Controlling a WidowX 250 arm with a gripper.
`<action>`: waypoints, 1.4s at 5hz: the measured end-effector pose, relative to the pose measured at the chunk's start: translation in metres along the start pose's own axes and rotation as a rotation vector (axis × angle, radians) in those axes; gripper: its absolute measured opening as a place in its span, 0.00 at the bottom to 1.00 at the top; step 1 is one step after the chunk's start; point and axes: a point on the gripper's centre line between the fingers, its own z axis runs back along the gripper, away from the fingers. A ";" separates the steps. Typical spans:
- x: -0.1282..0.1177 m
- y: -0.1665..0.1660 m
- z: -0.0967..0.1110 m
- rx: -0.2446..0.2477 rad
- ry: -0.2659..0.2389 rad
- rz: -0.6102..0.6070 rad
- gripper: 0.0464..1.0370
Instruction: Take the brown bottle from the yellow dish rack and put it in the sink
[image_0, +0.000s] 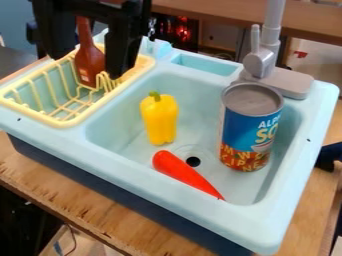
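1. Wooden counter (120, 220) lies nearest in the camera view, at 7 o'clock from the drain (193, 161), under the light-blue toy sink (157, 167).
2. Just beside the drain, a red cone-shaped piece (184, 172) lies on the basin floor, its thick end toward 9 o'clock and its tip toward 5.
3. At 11 o'clock, also in the basin, is a yellow bell pepper (160, 120), green stem toward 12.
4. Between 1 and 2 o'clock a soup can (247, 127) stands upright; the grey faucet (260, 62) is behind it at 1.
5. At 10 o'clock sits the yellow dish rack (80, 119), with a brown bottle (88, 62) upright in it.
6. Over the rack, the black gripper (87, 66) has its fingers spread wide, the bottle showing between them.
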 end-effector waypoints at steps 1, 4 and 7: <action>0.000 0.000 -0.004 0.005 0.019 -0.005 0.96; 0.044 0.080 0.008 0.056 -0.063 0.070 0.96; 0.119 0.120 -0.030 -0.025 -0.082 0.076 0.96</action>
